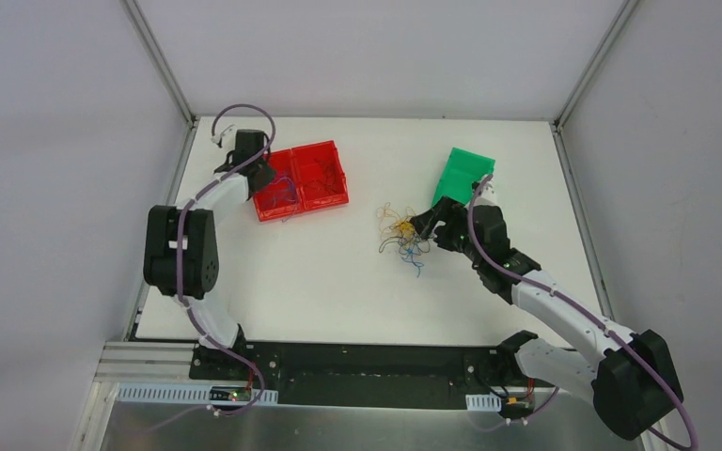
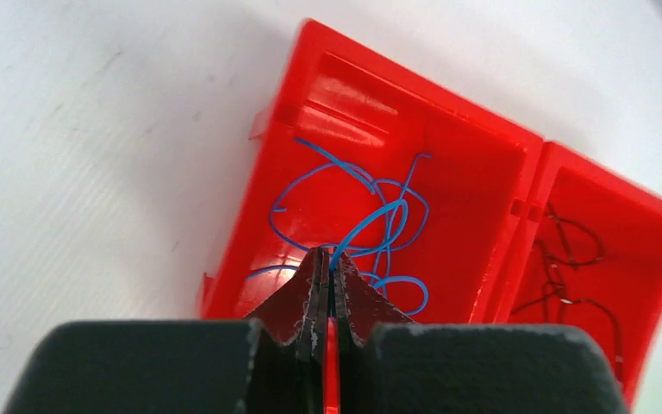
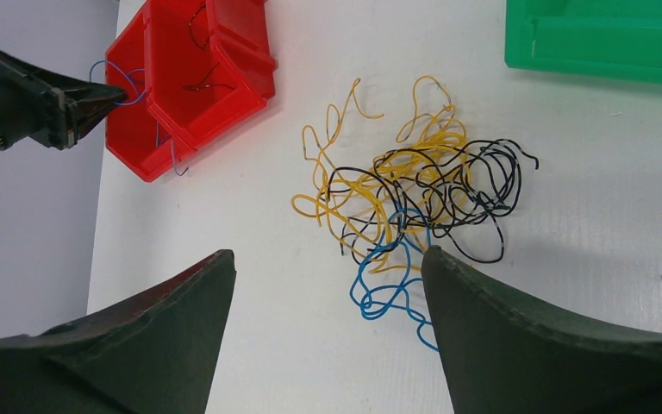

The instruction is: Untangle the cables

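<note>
A tangle of thin yellow, black and blue cables [image 1: 402,237] [image 3: 414,185] lies on the white table, right of centre. My right gripper [image 1: 425,224] [image 3: 327,254] hangs above the tangle's right side. It is open, with nothing between its fingers, and a blue loop [image 3: 384,285] lies beside its right finger. My left gripper [image 1: 265,174] [image 2: 327,252] is over the left red bin [image 1: 268,202] [image 2: 310,52]. Its jaws are shut, and a blue cable [image 2: 379,216] comes out from between the tips. More blue cables lie loose in that bin.
A second red bin [image 1: 331,155] [image 2: 655,216] adjoins the first on its right and holds dark cables [image 2: 569,259]. A green bin [image 1: 463,174] [image 3: 603,39] stands behind the tangle, close to my right arm. Grey walls enclose the table.
</note>
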You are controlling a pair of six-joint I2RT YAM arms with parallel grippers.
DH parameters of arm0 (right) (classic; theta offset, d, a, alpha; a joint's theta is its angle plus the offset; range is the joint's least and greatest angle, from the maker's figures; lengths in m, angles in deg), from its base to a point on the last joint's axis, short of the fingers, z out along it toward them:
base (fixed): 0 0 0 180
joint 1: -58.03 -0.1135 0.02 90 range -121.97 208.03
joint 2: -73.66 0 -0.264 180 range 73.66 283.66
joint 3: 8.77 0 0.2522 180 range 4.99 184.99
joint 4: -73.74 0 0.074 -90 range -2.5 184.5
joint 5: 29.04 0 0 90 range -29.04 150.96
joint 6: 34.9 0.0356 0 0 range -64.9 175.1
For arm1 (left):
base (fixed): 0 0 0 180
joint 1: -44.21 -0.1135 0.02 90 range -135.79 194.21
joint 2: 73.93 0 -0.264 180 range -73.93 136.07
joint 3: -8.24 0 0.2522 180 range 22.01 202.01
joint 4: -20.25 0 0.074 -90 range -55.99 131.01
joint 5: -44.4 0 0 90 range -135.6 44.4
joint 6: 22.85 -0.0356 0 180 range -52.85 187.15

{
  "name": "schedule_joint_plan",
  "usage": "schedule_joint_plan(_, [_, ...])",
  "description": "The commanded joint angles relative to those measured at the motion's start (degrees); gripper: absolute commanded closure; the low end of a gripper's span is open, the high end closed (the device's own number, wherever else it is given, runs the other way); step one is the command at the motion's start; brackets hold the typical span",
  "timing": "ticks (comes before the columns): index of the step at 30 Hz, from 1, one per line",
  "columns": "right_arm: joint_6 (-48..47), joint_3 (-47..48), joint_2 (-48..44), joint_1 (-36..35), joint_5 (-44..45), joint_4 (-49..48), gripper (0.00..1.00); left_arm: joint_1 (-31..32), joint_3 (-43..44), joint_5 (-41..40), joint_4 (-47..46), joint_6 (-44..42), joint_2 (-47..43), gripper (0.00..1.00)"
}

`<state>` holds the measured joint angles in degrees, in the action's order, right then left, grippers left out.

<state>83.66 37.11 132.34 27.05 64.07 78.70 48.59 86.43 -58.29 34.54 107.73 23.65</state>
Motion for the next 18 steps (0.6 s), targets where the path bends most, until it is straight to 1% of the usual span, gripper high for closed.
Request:
schedule_joint_plan(1, [0.7,0.8,0.5,0.2,-0.4,-2.6,0.17,4.1,8.1,-8.7,10.7,-7.0,6.6,1.00])
schedule_joint_plan(7, [0.8,0.4,-0.4,0.5,-0.2,-2.7,0.17,4.3,12.3,-6.8,12.3,-7.8,14.3,1.00])
schedule_joint_plan(11, [1.0,0.4,-0.5,0.7,-0.3,-2.7,0.17,4.3,12.9,-5.8,13.0,-8.0,16.3,0.99])
schedule_joint_plan(12, [1.0,0.3,-0.6,0.7,-0.4,-2.6,0.17,4.3,12.9,-5.3,13.0,-8.0,15.9,0.95])
schedule_joint_plan(15, [1.0,0.1,-1.0,0.8,-0.4,-2.7,0.17,4.3,12.1,-4.2,12.9,-8.4,12.6,0.75])
schedule_joint_plan(18, [1.1,0.1,-1.1,0.9,-0.5,-2.7,0.17,4.3,11.1,-4.7,13.0,-8.1,7.8,0.69])
